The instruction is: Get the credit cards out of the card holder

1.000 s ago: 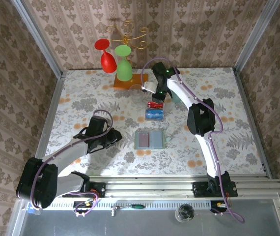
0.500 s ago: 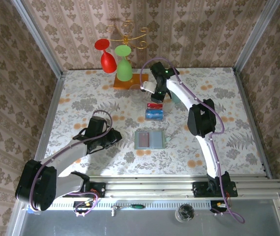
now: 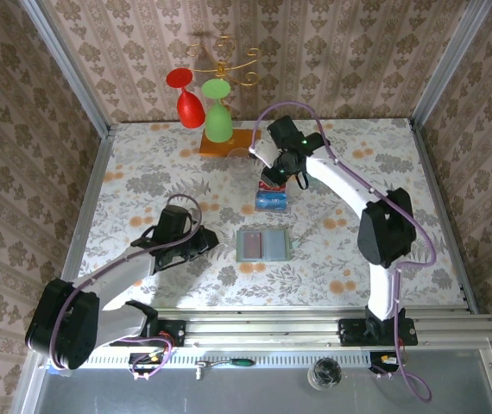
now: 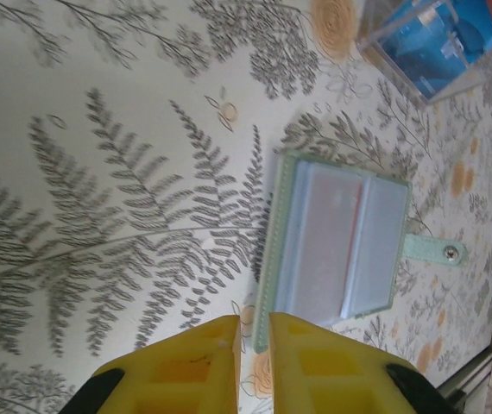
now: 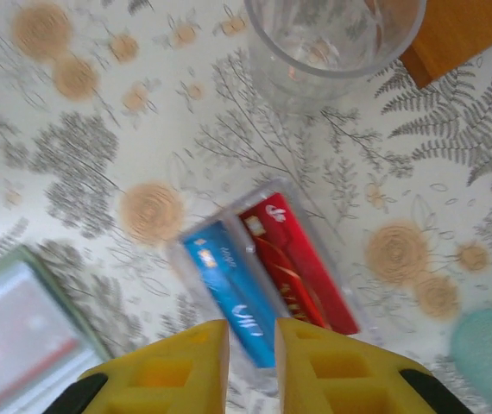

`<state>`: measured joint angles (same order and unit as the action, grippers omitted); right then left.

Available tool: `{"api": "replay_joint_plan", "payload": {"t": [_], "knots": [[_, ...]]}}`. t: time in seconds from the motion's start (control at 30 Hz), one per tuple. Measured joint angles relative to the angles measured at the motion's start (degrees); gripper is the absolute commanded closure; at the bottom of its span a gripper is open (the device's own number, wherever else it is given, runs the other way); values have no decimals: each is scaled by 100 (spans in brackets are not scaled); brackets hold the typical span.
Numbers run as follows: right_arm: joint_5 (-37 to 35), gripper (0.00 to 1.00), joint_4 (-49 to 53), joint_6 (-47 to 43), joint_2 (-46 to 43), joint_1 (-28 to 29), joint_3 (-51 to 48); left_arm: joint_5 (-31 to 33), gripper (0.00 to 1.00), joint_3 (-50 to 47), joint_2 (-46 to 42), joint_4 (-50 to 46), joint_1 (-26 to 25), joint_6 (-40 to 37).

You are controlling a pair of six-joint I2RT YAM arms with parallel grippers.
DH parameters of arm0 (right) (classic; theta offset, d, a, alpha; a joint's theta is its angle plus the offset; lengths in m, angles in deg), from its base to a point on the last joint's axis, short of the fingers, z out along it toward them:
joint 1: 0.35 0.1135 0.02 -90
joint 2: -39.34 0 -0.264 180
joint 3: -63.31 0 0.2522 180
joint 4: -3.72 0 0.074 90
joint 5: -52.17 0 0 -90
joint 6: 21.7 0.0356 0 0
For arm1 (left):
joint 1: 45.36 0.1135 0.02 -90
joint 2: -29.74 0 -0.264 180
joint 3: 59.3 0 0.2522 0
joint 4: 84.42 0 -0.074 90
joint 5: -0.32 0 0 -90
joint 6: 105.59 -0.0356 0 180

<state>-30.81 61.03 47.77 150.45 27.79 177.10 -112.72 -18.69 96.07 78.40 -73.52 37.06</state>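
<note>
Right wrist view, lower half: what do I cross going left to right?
card holder → blue card → red card → pale teal cup

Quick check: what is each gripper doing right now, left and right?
Left gripper: nearly closed, holding nothing, beside the card holder.
Right gripper: nearly closed, holding nothing, by the blue card.
</note>
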Motion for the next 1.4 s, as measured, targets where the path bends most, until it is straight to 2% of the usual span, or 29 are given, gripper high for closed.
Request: {"api": "replay_joint_plan", "payload": {"t": [0.33,0.7,0.87,1.03,1.4], "knots": [[553,79,-1215,2415,-1377,162,-2011,13,84,94,511,326,-420,4],[1519,79,-2398,4948,-1875,227,-3685,-11,86,380,1320,763,-748,7],[1755,80,-2771,5565,-1873,398,-4159,-61,90,472,1622,1001,-820,24],[1947,80,-2994,5956,-1681,529,-4170,-109,93,503,1893,1099,-857,26],[2092,71,-3027,6218,-1207,756,-4111,-118,95,516,2000,1121,-857,24]]}}
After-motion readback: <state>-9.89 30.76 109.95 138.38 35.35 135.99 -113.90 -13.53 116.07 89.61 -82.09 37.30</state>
